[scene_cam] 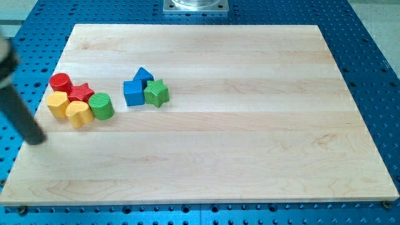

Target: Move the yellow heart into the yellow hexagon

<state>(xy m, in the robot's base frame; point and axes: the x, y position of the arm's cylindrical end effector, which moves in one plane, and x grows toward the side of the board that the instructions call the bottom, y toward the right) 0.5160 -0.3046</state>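
A straight, matte black rod slants in from the view's left edge, and the tip [39, 140] at its lower end rests by the left edge of a pale wooden board [250, 144]. The rod ends plainly, with no fingers or jaws to open or close, so it grips nothing. The tip sits just below and to the left of a cluster of small blocks, close to them but apart from them.

Nearest the tip is the yellow hexagon block [57, 104], a smooth painted piece with flat sides. Touching it on its right is the yellow heart block [79, 114], rounded and glossy, so the two yellow pieces already stand side by side. A green cylinder block [100, 105] presses against the heart's right side. Above them, a red cylinder block [60, 82] sits at the cluster's top left, with a red star block [80, 92] just beside it, wedged between the red cylinder and the yellow pieces.

Further right, well apart from this cluster, three more blocks huddle together: a blue cube block [133, 92], a blue pointed block [143, 75] whose exact shape is hard to make out, and a green star block [156, 93].

The board shows light, streaked grain and lies on a blue metal table [365, 50] dotted with regular holes. A grey metal plate [195, 5] shows at the view's top centre.
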